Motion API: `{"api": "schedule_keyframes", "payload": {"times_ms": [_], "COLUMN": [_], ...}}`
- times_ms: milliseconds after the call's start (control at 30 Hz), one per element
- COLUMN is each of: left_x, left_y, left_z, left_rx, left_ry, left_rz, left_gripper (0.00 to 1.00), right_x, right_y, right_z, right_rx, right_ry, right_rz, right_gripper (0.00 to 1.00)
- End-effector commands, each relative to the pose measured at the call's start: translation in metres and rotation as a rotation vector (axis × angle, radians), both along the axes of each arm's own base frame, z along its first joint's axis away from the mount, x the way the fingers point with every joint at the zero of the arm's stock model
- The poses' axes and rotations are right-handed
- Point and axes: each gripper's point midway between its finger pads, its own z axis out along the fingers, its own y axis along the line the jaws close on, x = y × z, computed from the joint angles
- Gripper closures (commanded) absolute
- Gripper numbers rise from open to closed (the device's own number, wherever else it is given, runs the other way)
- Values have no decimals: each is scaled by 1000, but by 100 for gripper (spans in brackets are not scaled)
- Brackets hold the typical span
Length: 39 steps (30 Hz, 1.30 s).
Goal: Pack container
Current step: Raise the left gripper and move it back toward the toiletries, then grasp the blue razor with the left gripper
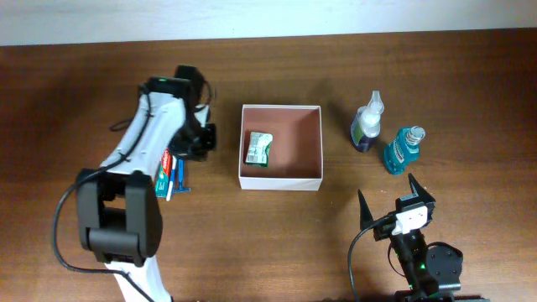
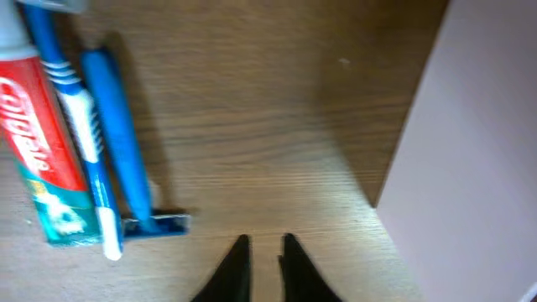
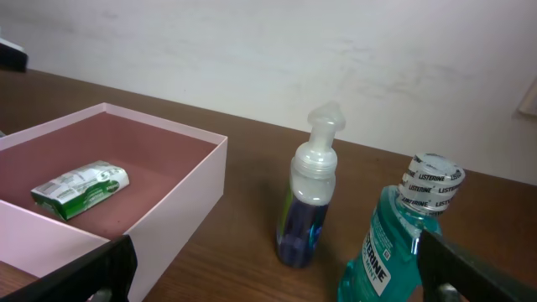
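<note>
Overhead, the container sits mid-table with its open top facing straight up. It is square, so it has no real long axis, and its walls run parallel to the table edges. Its outer walls are white and its floor pinkish-brown. On that floor, close to the left wall, lies a green-and-white packet, its length running roughly from the near wall to the far one. The left gripper hangs over bare wood just left of the container. In the left wrist view its fingers stand only a sliver apart with nothing between them, and the container's white wall fills the right of that view. Left of this gripper lie three things side by side, all with their lengths along the same near–far line: a toothpaste tube, a toothbrush and a blue razor. The right gripper rests near the table's front edge, to the right of the container, its fingers spread wide and holding nothing. Ahead of it, to the container's right and apart from it, stand two upright bottles — a clear pump bottle of purple liquid and, just beside it, a teal mouthwash bottle.
</note>
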Motion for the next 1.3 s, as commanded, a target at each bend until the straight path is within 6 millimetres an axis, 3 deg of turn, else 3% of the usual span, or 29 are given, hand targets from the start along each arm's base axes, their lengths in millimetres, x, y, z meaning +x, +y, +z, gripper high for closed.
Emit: {"api": "schedule_keyframes", "payload": {"times_ms": [0, 133, 233, 533, 833, 1267], "left_x": [1, -1, -6, -11, -10, -10], "left_y": [7, 20, 29, 60, 60, 62], "left_z": [8, 5, 2, -10, -35, -57], "left_rx": [-50, -47, -29, 41, 41, 53], "left_ry": [-23, -10, 12, 32, 2, -32], "left_rz": [-39, -17, 1, 46, 46, 47], "left_gripper": [78, 62, 56, 53, 53, 53], "right_x": [0, 0, 0, 0, 0, 0], "right_y": [-2, -2, -2, -2, -2, -2], "right_z": [-2, -2, -2, -2, -2, -2], "right_rx": [4, 4, 4, 4, 4, 4], "right_ry": [2, 2, 2, 2, 2, 2], "right_rz": [-11, -11, -11, -11, -11, -11], "right_gripper": [2, 2, 2, 2, 2, 2]}}
